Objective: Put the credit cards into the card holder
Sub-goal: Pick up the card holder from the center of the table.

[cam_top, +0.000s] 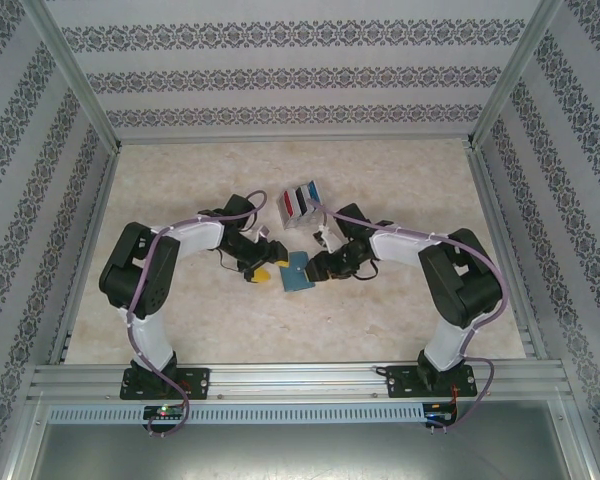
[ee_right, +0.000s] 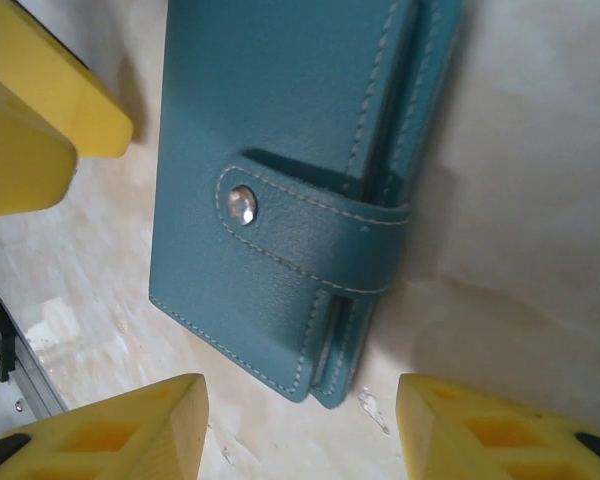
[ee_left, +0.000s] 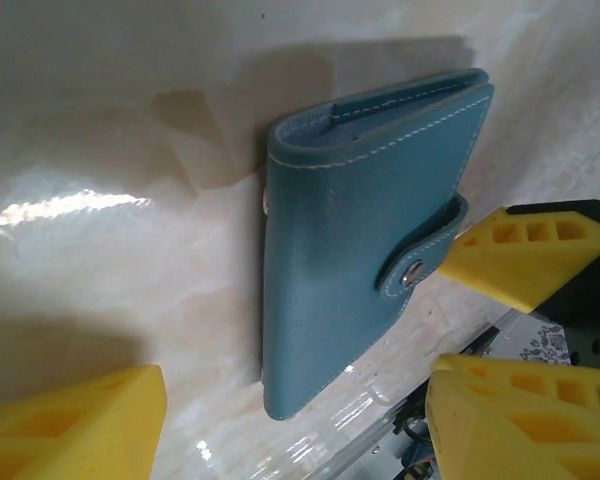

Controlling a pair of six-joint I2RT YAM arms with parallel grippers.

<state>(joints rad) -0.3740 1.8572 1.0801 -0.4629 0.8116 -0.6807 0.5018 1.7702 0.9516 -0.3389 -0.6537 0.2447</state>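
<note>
Right wrist view: closed card holder [ee_right: 280, 180] lies just ahead of the wide right tool [ee_right: 300, 400], long axis pointing away; wide left tool [ee_left: 298, 400] faces it opposite

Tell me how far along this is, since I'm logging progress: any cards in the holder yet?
Done: nothing yet. The credit cards stand in the grey rack, and the card holder lies snapped shut. In hand: the left claw and right claw, both open, flank the holder, neither gripping it. Remaining: unsnap it, open it, move every card in.
</note>
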